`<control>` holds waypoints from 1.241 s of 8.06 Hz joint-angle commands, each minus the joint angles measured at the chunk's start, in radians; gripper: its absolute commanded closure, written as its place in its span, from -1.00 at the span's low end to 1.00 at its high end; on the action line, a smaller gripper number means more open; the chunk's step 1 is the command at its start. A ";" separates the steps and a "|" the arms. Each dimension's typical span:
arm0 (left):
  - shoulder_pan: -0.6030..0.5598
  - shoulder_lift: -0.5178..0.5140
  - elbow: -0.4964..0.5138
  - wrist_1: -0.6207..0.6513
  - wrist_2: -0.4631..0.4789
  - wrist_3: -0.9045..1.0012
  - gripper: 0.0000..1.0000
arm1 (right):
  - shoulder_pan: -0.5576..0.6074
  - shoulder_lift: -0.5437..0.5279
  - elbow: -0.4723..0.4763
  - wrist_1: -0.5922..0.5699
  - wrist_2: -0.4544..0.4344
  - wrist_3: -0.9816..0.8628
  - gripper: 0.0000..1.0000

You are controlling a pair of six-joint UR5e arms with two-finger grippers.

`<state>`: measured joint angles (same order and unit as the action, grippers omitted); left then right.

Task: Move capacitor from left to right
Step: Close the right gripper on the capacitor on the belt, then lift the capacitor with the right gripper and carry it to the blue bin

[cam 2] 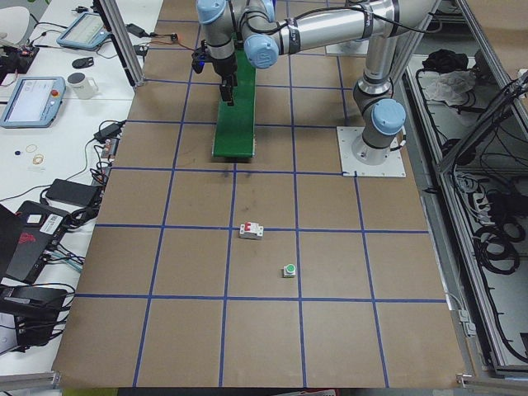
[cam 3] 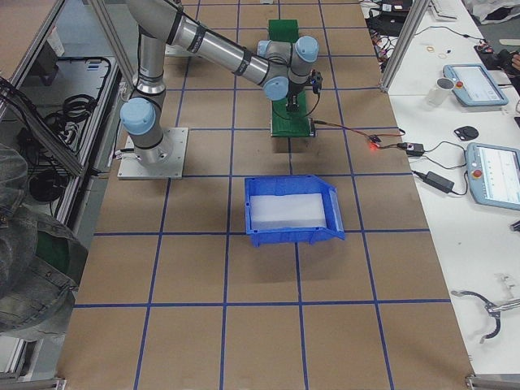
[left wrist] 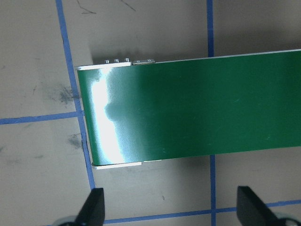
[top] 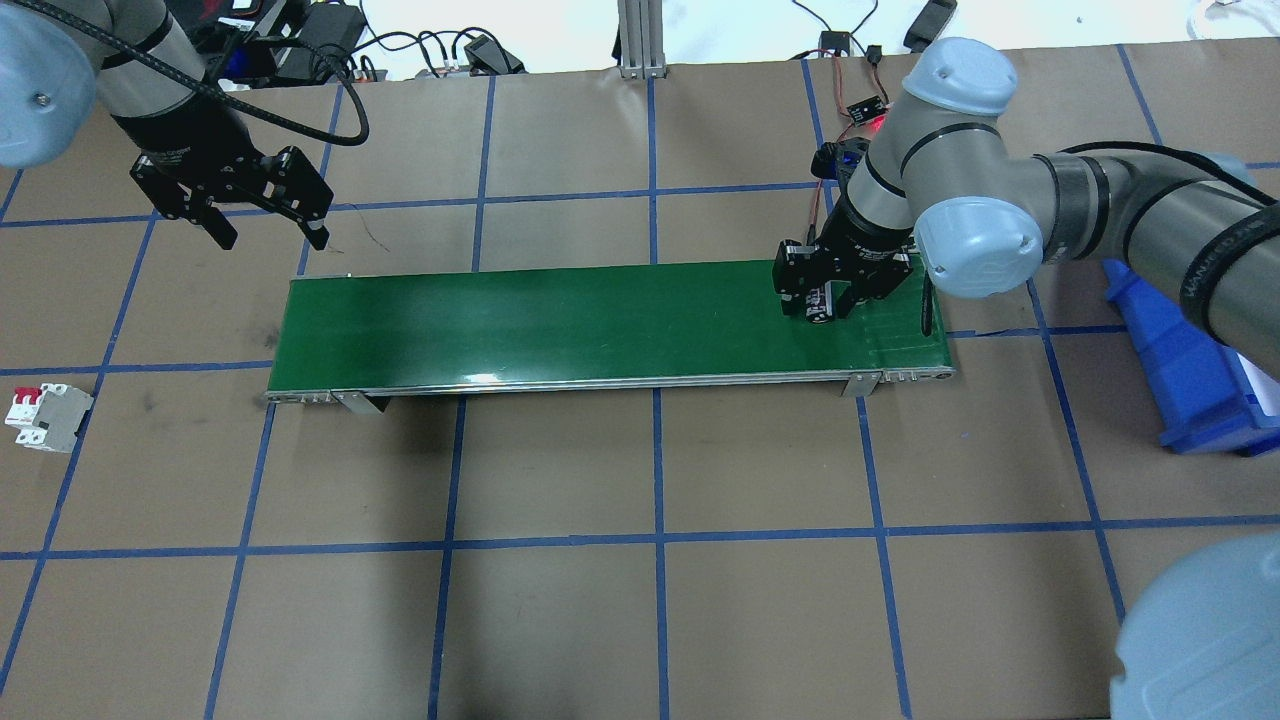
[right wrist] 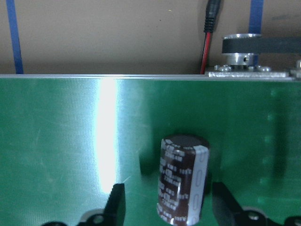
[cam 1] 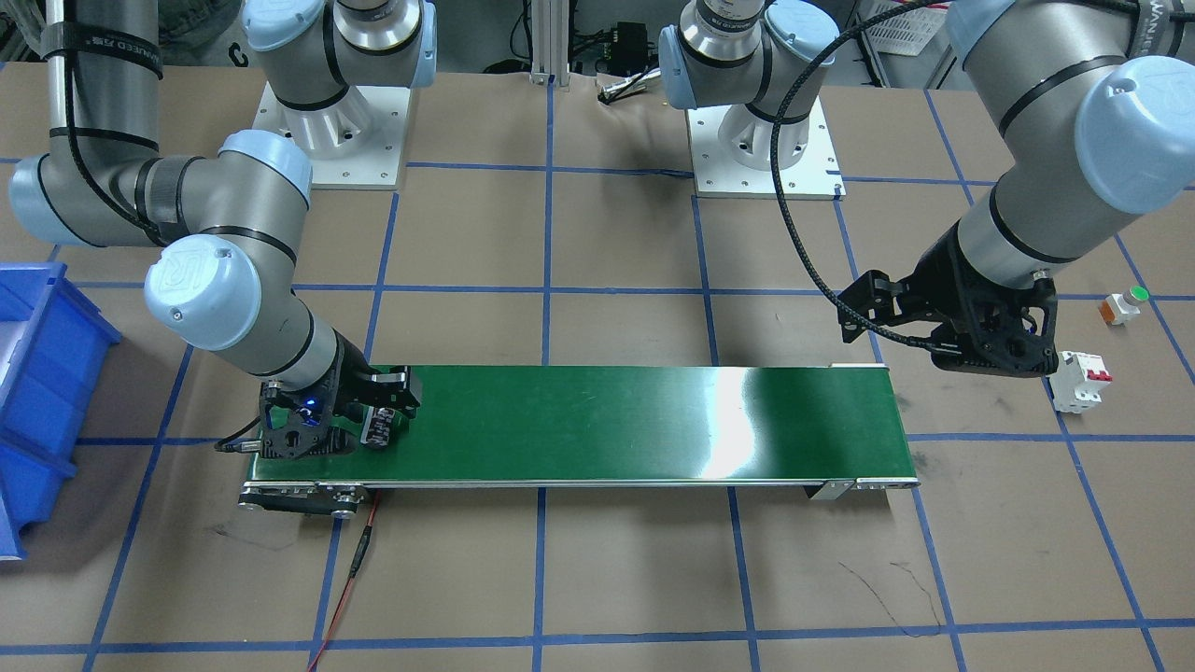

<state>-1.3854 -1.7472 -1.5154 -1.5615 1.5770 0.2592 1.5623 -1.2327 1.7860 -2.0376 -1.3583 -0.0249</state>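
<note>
Resolving what overhead blurs, right wrist view shows capacitor (right wrist: pixel 183 181) lying on its side.

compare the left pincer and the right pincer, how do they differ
Left pincer hangs over the table beyond the belt; right pincer is down over the belt. Left pincer is empty; right pincer straddles the capacitor, a gap showing on one side. Both are open.
</note>
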 commanded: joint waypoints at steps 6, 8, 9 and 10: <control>-0.004 -0.002 -0.002 0.017 0.000 0.002 -1.00 | -0.017 -0.056 -0.028 0.031 -0.033 -0.015 1.00; -0.004 -0.002 0.000 0.017 -0.002 0.000 -1.00 | -0.047 -0.080 -0.048 0.042 -0.209 -0.049 1.00; -0.004 -0.002 0.000 0.017 -0.002 0.000 -1.00 | -0.088 -0.094 -0.050 0.059 -0.220 -0.114 1.00; -0.006 -0.002 0.001 0.018 -0.002 -0.001 -1.00 | -0.153 -0.096 -0.051 0.074 -0.220 -0.197 1.00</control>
<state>-1.3899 -1.7487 -1.5156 -1.5452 1.5756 0.2593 1.4998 -1.3146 1.7409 -1.9893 -1.5435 -0.1009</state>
